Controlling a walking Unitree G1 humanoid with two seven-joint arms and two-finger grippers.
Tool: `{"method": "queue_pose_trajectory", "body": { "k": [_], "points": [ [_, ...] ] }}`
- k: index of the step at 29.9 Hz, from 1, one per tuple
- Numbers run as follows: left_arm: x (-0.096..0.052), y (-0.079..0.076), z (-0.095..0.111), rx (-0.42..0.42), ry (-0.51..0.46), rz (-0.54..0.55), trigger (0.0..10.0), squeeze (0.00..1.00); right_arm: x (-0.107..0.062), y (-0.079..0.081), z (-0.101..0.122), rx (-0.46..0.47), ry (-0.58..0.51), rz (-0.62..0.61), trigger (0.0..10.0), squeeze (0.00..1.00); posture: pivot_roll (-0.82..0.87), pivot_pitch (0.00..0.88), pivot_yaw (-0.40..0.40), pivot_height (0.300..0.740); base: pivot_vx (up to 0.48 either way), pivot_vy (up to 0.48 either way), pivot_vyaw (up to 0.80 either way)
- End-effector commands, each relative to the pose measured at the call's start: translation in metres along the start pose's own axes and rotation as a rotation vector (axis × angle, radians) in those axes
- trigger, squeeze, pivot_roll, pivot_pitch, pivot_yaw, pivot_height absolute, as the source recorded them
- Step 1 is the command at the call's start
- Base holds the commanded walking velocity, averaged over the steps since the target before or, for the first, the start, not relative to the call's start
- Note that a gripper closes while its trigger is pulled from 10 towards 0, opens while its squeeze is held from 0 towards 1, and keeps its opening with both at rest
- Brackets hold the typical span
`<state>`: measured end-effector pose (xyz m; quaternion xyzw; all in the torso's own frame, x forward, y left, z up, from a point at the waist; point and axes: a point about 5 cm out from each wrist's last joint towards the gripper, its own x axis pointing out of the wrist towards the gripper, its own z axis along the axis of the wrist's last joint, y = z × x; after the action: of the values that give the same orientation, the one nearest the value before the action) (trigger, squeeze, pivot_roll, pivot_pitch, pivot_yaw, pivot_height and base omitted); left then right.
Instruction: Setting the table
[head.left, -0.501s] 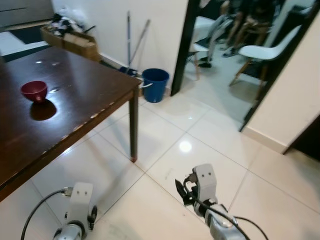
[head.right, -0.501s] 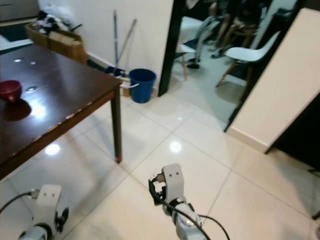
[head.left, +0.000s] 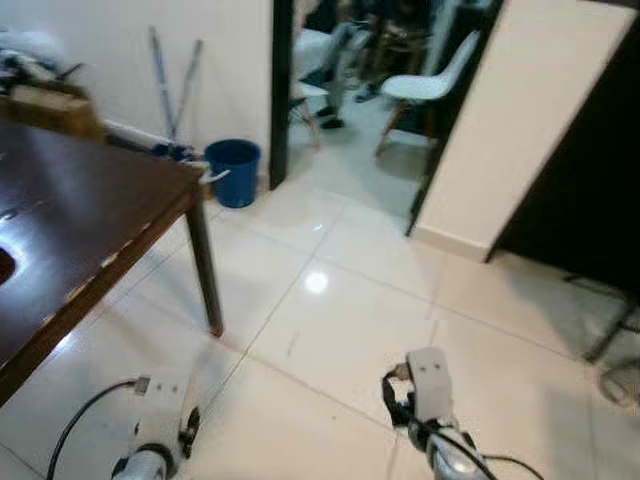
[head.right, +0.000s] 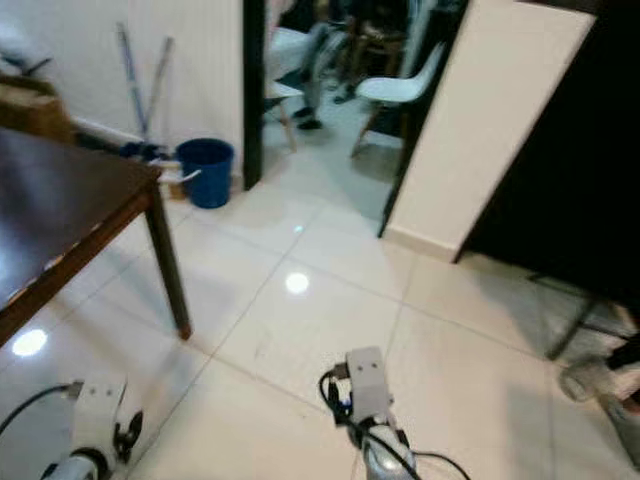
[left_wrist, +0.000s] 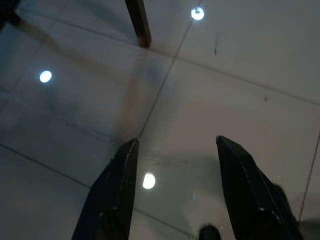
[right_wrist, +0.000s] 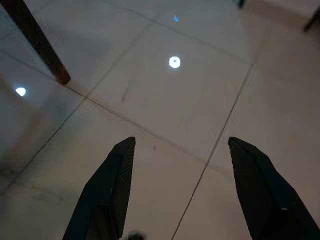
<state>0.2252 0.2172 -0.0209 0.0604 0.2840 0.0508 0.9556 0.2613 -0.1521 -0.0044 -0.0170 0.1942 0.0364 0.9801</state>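
Both the left gripper (left_wrist: 172, 150) and right gripper (right_wrist: 180, 150) hang spread and empty over the floor (head.left: 350, 300) as the view has swung away from the tabletop (head.left: 70, 220), its red bowl now out of frame, suggesting a walk to fetch tableware.

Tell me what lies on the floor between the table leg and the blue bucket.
Nothing: between the table leg and the blue bucket the left eye view shows bare white floor tiles, with only a light reflection further right.
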Motion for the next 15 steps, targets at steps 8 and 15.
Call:
{"method": "queue_pose_trajectory", "body": {
  "k": [8, 15],
  "points": [
    [0.0004, -0.0003, -0.0042, -0.023, -0.012, 0.007, 10.0, 0.0, -0.0029, 0.0002, -0.0095, -0.02, 0.013, -0.028, 10.0, 0.0, 0.01, 0.017, 0.046, 0.74, 0.0, 0.0, -0.76],
    [0.0008, 0.0, -0.0033, -0.002, -0.025, 0.011, 10.0, 0.0, -0.0017, 0.0025, -0.0094, -0.021, 0.012, -0.018, 10.0, 0.0, 0.01, 0.016, 0.046, 0.74, 0.0, 0.0, -0.74]
  ]
}}
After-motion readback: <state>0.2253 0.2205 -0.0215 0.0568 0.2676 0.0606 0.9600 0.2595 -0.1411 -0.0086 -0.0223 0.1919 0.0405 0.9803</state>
